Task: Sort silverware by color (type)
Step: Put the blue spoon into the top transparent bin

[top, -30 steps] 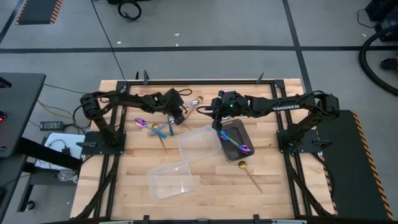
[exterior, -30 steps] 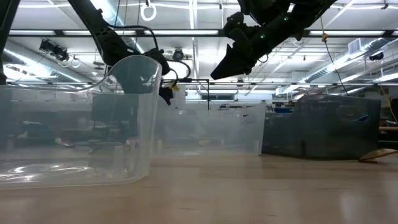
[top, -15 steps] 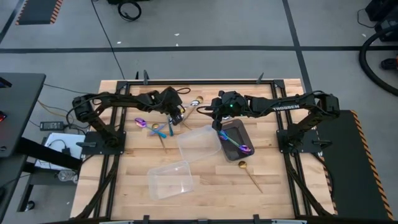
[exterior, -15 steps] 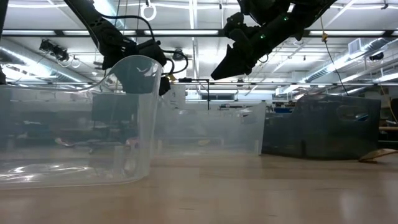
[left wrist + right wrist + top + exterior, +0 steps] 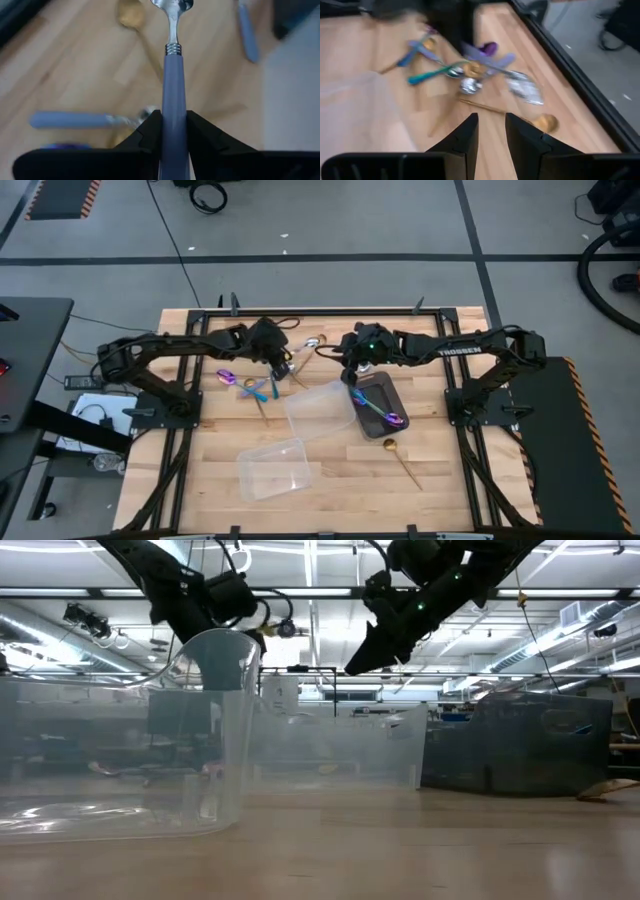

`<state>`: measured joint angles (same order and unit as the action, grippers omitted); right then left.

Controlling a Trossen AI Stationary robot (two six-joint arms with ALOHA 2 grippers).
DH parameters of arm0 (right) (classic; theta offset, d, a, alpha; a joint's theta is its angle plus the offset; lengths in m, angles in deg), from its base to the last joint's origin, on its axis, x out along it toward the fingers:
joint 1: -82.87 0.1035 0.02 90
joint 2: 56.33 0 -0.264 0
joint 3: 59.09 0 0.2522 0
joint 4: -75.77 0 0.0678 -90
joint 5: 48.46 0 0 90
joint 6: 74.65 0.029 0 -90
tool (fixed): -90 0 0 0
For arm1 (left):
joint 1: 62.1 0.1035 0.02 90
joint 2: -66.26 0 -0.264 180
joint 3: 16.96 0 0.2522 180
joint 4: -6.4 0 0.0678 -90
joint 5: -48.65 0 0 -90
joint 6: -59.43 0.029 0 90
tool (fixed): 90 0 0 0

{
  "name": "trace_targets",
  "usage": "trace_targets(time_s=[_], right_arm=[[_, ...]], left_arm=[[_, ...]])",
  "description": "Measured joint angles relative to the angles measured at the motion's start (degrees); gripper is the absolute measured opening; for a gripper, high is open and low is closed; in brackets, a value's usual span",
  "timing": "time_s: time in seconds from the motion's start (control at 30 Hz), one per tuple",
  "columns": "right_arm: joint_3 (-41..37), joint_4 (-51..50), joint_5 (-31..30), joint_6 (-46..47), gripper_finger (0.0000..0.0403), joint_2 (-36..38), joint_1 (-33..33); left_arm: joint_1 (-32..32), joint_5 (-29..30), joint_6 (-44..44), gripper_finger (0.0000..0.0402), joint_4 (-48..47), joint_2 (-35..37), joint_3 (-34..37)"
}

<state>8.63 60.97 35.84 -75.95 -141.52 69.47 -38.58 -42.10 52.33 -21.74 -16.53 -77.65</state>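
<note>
My left gripper (image 5: 277, 363) hovers beyond the far clear container (image 5: 320, 408), shut on a blue-handled spoon (image 5: 173, 75) with a silver bowl (image 5: 172, 4). My right gripper (image 5: 354, 373) is open and holds nothing, above the far left corner of the dark tray (image 5: 392, 392). Two iridescent utensils (image 5: 378, 412) lie in that tray. A loose pile of purple, teal, blue and gold utensils (image 5: 250, 386) lies flat on the wood left of the container. One gold spoon (image 5: 315, 344) rests near the far edge, and another near the tray's near end. My left gripper pinches the spoon's blue handle (image 5: 173, 117) between its two fingers (image 5: 149, 131), the handle running straight out along them and the silver bowl pointing away. The spoon is off the table; the low view shows the gripper (image 5: 250, 618) high above the wood.
A second clear container (image 5: 275, 468) sits toward the near edge. A black frame (image 5: 330, 311) rings the table, with arm bases at the left and right sides. Bare wood lies along the near edge and in the near right area.
My left gripper has risen and drawn a little toward the table's left edge, carrying the blue-handled spoon up with it and staying shut on it. The utensil pile, the containers and the tray have kept their places.
</note>
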Motion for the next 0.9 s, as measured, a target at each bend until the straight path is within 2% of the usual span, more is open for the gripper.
trace_targets(time_s=[0.17,0.43,0.7,0.8,0.9], right_arm=[[0.0,-0.9,-0.8,-0.2,0.0107,0.7,-1.1],[-0.6,-6.5,-1.3,-0.2,0.0107,7.1,-1.5],[-5.3,-4.7,-4.6,-0.3,0.0107,12.1,-1.8],[-6.4,-1.4,-4.1,-0.6,0.0107,13.1,-2.0],[-6.9,0.6,-1.4,-1.0,0.0107,13.3,-2.2]], left_arm=[[-5.7,3.4,-3.6,0.0076,-2.4,3.9,0.0],[-17.1,14.8,-13.5,0.0076,-6.6,7.6,0.0],[-30.3,25.0,-24.4,0.0076,-1.6,4.8,0.0],[-33.8,28.2,-27.1,0.0076,0.5,2.3,0.0],[-34.8,30.1,-29.2,0.0076,2.7,-0.3,0.0]])
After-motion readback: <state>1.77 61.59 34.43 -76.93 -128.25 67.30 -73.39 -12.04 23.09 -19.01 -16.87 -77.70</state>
